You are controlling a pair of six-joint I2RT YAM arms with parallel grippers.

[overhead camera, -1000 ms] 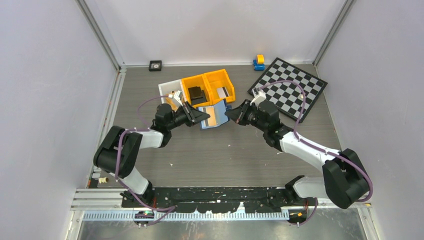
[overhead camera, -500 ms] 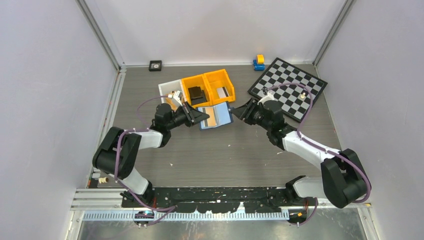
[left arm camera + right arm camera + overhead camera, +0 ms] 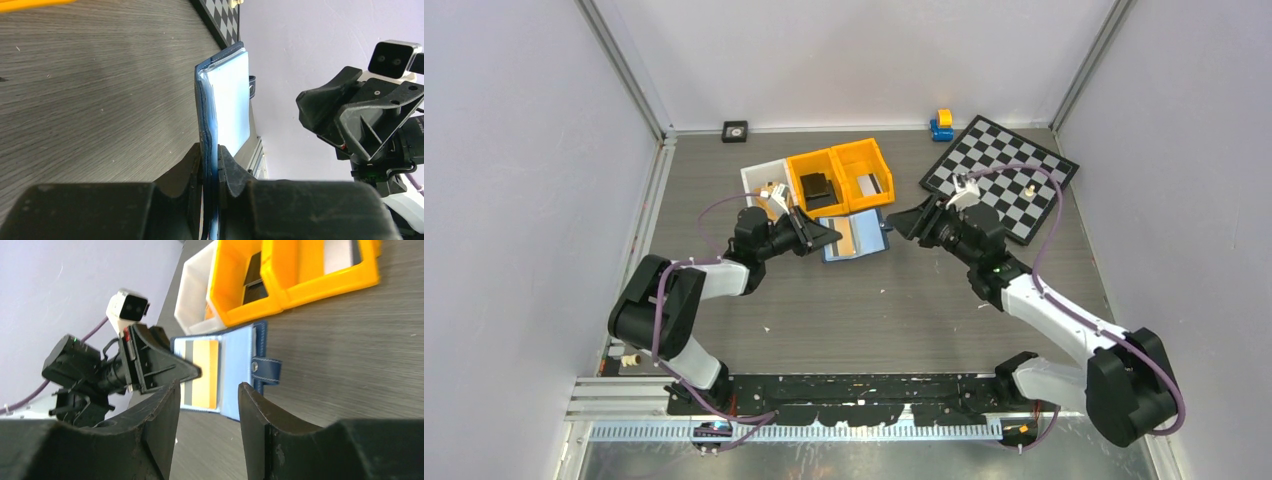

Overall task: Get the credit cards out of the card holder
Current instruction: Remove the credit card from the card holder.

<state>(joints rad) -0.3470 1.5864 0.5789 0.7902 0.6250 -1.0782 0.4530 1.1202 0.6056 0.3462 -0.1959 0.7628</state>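
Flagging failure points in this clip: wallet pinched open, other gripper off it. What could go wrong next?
1. The left gripper pinches only the card holder's edge, so tugging a card may twist it loose.
2. The tan card overlaps a dark grey card; the open right gripper could catch both or slip.
3. The orange bins sit close behind, risking a bump.
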